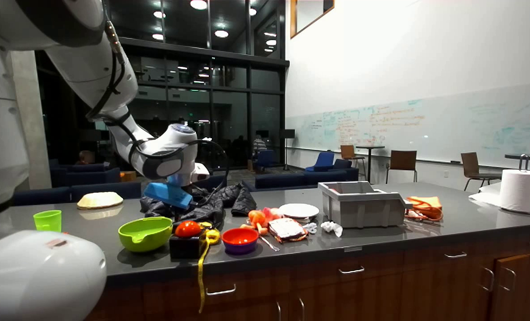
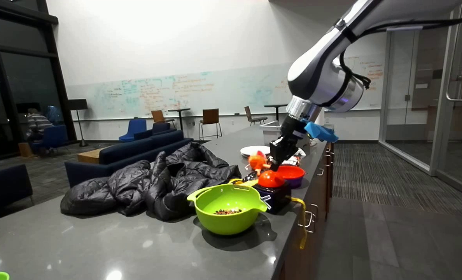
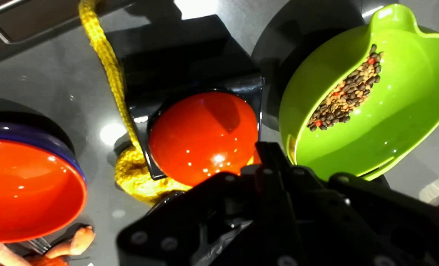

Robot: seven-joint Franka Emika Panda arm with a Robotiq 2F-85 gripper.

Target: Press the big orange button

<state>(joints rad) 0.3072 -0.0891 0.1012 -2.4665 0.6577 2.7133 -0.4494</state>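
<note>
The big orange-red domed button [image 1: 188, 229] sits on a black box [image 1: 184, 248] near the counter's front edge. It also shows in an exterior view [image 2: 271, 179] and fills the middle of the wrist view [image 3: 204, 136]. My gripper [image 3: 270, 146] has its black fingertips together with nothing seen between them. In an exterior view the gripper [image 2: 275, 165] points down with its tips close over the button's top. In the wrist view the tips show beside the dome's edge. I cannot tell whether they touch it. The dark fingers are hard to make out against the jacket in an exterior view.
A green bowl [image 3: 382, 122] with dark grains stands beside the box. A red bowl with purple outside [image 1: 239, 240] is on its opposite side. A yellow strap [image 1: 201, 281] hangs over the edge. A black jacket [image 2: 145, 186] and grey bin [image 1: 365, 211] lie farther off.
</note>
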